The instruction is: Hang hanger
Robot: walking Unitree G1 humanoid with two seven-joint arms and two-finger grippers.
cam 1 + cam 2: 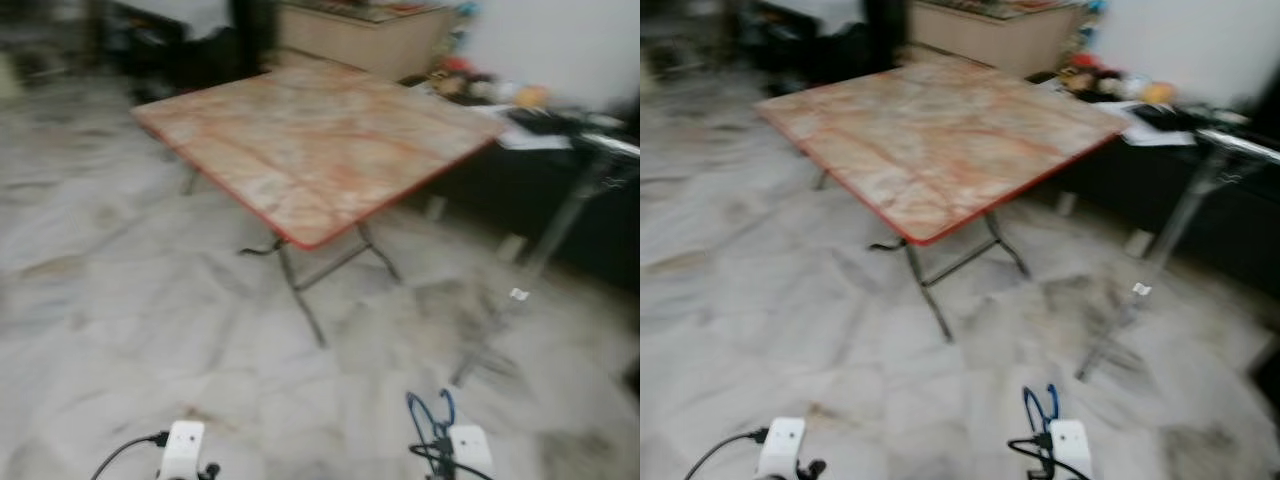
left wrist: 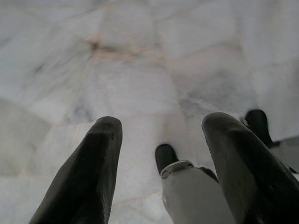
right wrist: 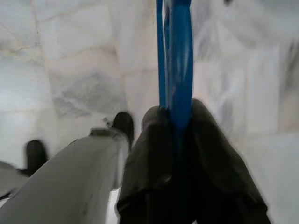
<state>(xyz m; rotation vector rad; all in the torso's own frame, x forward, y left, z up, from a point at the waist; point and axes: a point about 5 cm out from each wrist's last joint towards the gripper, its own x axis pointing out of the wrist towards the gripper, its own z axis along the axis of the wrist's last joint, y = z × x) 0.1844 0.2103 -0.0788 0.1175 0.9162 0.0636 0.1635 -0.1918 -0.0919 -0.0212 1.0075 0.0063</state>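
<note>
Both arms are held low, wrists cut off at the bottom edge of the head views. The right gripper [image 3: 180, 135] is pointed down at the marble floor [image 1: 120, 330], its two black fingers [image 3: 149, 158] pressed together on the blue hanger [image 3: 176, 60], which is clamped between them. The left gripper [image 2: 161, 140] is also aimed at the floor, fingers [image 2: 100, 158] spread well apart with nothing between them.

The hanger is seen as a thin blue strip running away from the fingertips in the right wrist view; in the head views a blue loop [image 1: 428, 412] is seen just above the right wrist, over the floor. Its full shape cannot be made out.

A folding table [image 1: 320, 140] with a marbled pinkish top and red edge is seen ahead, its near corner pointed toward the robot, on crossed metal legs. A metal rack pole [image 1: 570, 210] is seen beyond the table's right corner, heavily blurred. Dark furniture with clutter on top [image 1: 500, 95] is seen behind, too blurred to identify. The robot's own legs and feet [image 2: 164, 156] are seen beneath the grippers.
</note>
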